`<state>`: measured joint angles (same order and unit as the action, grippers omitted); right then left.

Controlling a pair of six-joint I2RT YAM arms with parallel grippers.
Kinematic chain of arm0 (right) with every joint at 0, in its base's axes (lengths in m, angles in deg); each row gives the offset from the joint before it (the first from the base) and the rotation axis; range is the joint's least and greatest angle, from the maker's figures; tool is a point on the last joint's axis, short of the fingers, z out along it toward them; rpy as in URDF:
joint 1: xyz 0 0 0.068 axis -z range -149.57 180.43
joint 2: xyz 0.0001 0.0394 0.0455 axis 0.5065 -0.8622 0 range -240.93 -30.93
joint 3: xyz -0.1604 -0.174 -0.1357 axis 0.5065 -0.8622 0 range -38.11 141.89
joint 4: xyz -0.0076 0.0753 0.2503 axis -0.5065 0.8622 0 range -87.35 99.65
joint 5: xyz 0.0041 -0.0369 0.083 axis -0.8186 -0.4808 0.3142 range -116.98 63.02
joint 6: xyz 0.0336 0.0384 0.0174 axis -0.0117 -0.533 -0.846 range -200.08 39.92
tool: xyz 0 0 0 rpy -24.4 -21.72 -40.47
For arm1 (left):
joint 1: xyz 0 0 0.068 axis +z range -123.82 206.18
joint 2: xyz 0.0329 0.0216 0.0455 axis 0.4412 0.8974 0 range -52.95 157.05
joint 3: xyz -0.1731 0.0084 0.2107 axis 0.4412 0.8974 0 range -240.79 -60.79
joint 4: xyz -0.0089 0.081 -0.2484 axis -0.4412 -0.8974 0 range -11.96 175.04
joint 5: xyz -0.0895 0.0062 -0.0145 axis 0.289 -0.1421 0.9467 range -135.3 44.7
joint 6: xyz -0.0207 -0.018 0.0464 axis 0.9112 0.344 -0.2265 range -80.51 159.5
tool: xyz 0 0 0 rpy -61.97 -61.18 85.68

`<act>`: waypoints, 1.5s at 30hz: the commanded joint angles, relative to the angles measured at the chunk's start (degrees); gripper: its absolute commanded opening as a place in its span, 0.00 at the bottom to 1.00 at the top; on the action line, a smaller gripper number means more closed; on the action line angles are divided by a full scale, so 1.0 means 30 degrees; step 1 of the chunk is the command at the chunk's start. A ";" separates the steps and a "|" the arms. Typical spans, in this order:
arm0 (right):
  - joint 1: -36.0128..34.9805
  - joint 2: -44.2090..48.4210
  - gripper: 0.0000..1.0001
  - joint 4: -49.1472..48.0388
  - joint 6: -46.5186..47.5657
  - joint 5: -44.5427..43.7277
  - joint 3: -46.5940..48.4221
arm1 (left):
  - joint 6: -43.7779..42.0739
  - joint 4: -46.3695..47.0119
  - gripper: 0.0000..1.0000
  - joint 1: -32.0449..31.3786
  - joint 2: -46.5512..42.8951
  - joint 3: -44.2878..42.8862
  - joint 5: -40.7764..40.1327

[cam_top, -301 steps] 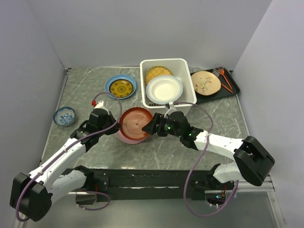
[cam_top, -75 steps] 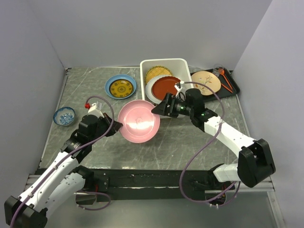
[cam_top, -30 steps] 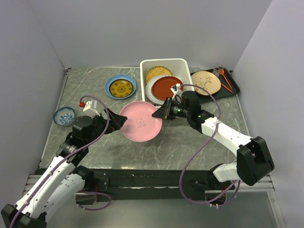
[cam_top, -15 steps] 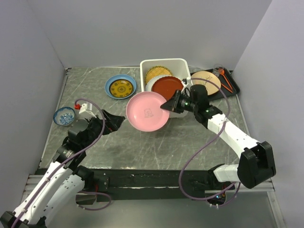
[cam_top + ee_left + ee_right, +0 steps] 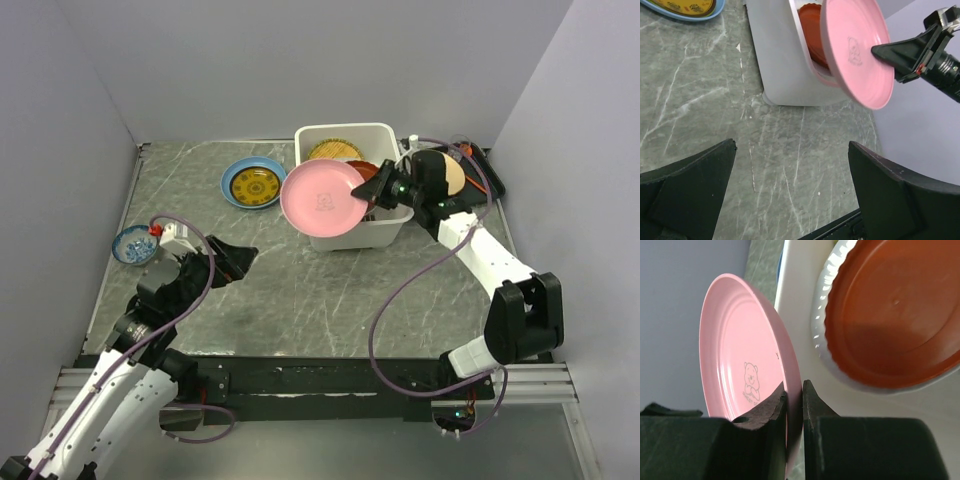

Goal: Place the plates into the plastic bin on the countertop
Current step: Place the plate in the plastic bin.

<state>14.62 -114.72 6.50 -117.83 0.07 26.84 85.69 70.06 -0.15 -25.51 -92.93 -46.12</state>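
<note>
A pink plate (image 5: 322, 197) (image 5: 740, 355) hangs tilted on edge over the near-left corner of the white plastic bin (image 5: 372, 234). My right gripper (image 5: 376, 196) (image 5: 794, 387) is shut on its rim. Inside the bin a red plate (image 5: 890, 315) lies on a white plate (image 5: 821, 340), with a yellow lattice plate (image 5: 333, 150) behind them. A blue plate with a yellow centre (image 5: 253, 183) lies on the countertop (image 5: 330, 290) left of the bin. My left gripper (image 5: 238, 258) (image 5: 792, 145) stands open and empty, raised above the countertop on the left.
A small blue patterned bowl (image 5: 135, 244) sits near the left wall. A black tray (image 5: 492, 182) at the back right carries a cream plate (image 5: 455, 176), mostly hidden by my right arm, and orange utensils. Walls close in the left, back and right sides.
My right gripper has lifted the pink plate off the countertop and carried it back and right to the bin's near-left corner. The left arm has risen and its gripper has opened.
</note>
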 commanded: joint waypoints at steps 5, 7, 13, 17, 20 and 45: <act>0.1548 -0.0517 0.00 -0.1227 -0.0743 0.0155 0.1963 | -0.0281 0.0247 0.99 -0.0014 0.0491 -0.0185 0.0127; 0.1725 -0.0664 0.00 -0.1227 -0.0802 0.0183 0.2022 | -0.0340 0.0539 0.99 -0.0014 0.0637 -0.0098 0.0127; 0.2224 -0.0664 0.00 -0.1198 -0.0598 -0.0488 0.2052 | -0.0456 0.1536 0.99 -0.0043 0.1777 0.0020 0.1034; 0.2429 -0.0868 0.00 -0.0993 -0.0480 -0.0900 0.2315 | -0.0486 0.1976 0.99 -0.0014 0.2336 -0.0038 0.1415; 0.2488 -0.1364 0.00 -0.0876 -0.0188 -0.1309 0.2549 | -0.0457 0.2123 0.99 -0.0014 0.2484 0.0049 0.1445; 0.2840 -0.5147 0.09 0.0031 0.0544 -0.2863 0.4659 | -0.0280 0.2035 0.99 -0.0014 0.2570 0.0255 0.1152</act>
<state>22.92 -130.33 8.23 -116.74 -7.71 37.86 85.51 73.27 -0.15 -18.18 -91.99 -43.14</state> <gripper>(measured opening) 0.173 0.993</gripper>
